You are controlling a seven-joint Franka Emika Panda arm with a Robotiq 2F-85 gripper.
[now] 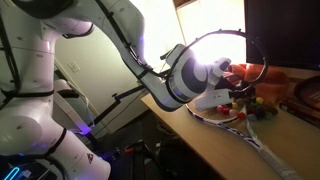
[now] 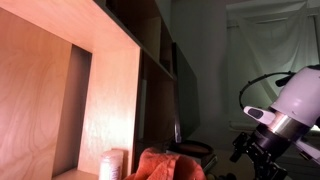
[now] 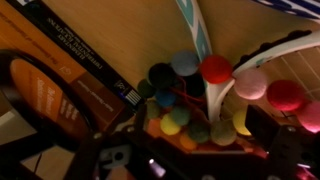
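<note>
In an exterior view the gripper (image 1: 233,96) is seen just above a colourful ball toy (image 1: 256,100), set beside a racket (image 1: 222,118) on the table (image 1: 200,142). In an exterior view the gripper (image 2: 252,150) is seen spread open, nothing held. Wrist view: the ball toy (image 3: 200,100) is framed pretty much centre, near a book (image 3: 80,62).

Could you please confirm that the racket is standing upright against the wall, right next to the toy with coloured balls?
Not quite: the racket is not upright against a wall; it lies flat on the wooden table, as an exterior view shows. It is indeed right next to the toy with coloured balls.
</note>
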